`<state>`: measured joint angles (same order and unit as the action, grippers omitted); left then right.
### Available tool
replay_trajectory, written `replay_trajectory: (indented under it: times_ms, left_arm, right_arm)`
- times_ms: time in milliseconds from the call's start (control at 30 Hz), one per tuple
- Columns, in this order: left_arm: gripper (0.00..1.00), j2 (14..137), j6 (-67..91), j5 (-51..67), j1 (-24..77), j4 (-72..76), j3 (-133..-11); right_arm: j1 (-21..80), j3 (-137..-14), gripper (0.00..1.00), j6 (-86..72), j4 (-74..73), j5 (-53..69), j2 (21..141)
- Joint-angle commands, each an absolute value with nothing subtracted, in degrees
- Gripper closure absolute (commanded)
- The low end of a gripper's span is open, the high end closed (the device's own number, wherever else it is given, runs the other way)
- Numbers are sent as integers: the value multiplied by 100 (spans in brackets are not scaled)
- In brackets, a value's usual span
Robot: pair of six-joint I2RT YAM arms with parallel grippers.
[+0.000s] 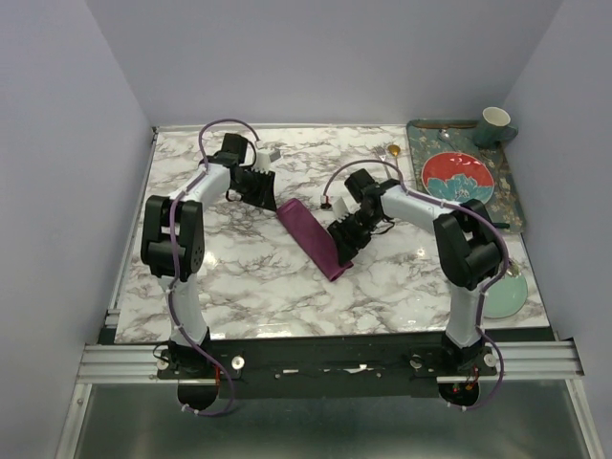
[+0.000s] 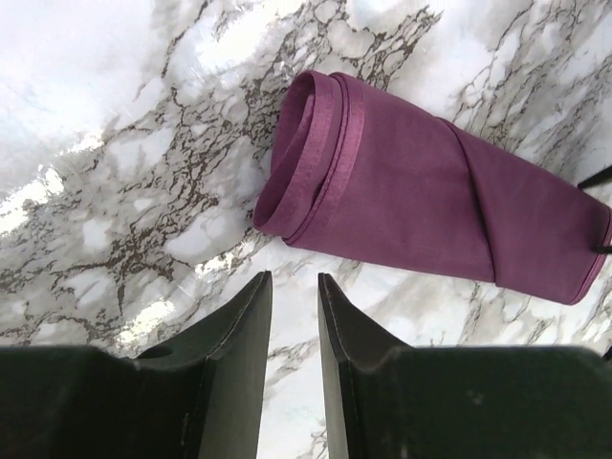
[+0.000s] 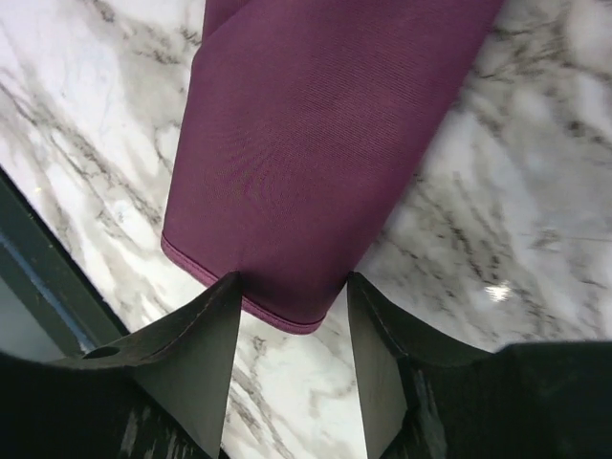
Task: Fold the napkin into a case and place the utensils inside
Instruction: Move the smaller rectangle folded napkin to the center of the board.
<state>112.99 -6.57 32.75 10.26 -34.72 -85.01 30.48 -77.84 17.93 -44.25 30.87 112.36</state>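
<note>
Since the napkin (image 1: 314,239) is folded into a narrow case (image 2: 421,206) lying flat on the table (image 1: 239,277), each claw stands at one end of it. This arrangement suits steadying the cloth while the pocket is worked.

Left claw (image 2: 293,282): the jaws are parted by a narrow gap with nothing between them. The open, layered end of the case lies just ahead of the fingertips and slightly to their right. It is apart from them, with bare marble showing between. Judgement: from this station the claw is placed to reach the hem and lift it.

Right claw (image 3: 293,279): the jaws are moderately wide and pinch nothing. The other end of the case lies directly ahead of the fingertips, and its hemmed edge runs across the gap. The cloth is wider than the gap, so both fingers overlap its edge. Whether the tips press on the cloth or hover just over it cannot be told. Judgement: this placement guards that end so the case does not slide.

Utensils: neither claw holds one, and none shows at the case. A small gold item, probably the spoon (image 1: 393,150), lies well beyond the right claw, beside the tray (image 1: 505,196). The fork cannot be picked out.

Judgement: folding looks complete, and insertion is not yet begun.
</note>
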Motion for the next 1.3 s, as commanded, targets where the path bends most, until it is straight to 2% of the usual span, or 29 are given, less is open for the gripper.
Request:
replay_trajectory:
  times_ms: [0, 200, 300, 433, 467, 600, 900, 1067, 1267]
  left_arm:
    - [63, 11487, -545, 3182, 1046, -3287, -8789]
    - [59, 11820, -378, 3339, 1125, -3191, -9175]
    - [58, 11970, -316, 3533, 1282, -3173, -9299]
    - [58, 12120, -351, 3568, 1598, -3182, -9308]
    - [58, 12146, -334, 3594, 1661, -3182, -9299]
    - [59, 12261, -343, 3595, 1916, -3191, -9132]
    - [61, 11892, -422, 3639, 2250, -3041, -8280]
    - [60, 11690, -299, 3621, 2276, -2962, -8156]
    - [47, 11102, -290, 3042, 2110, -2936, -8867]
  right_arm:
    - [3339, -7445, 46, 1767, -4535, 3717, 11294]
    - [3919, -7102, 47, 1416, -4333, 4165, 11215]
    - [4017, -7040, 38, 1178, -4272, 4332, 11232]
    - [4017, -7023, 3, 818, -4228, 5051, 11083]
    - [4017, -6953, 1, 748, -4175, 5193, 11031]
    - [3999, -6900, 0, 554, -4034, 5326, 10916]
    - [3455, -6794, 0, 861, -4263, 4536, 10011]
    - [2928, -7329, 0, 958, -4237, 3140, 9773]
    - [1961, -8619, 2, 563, -4061, 1513, 10413]
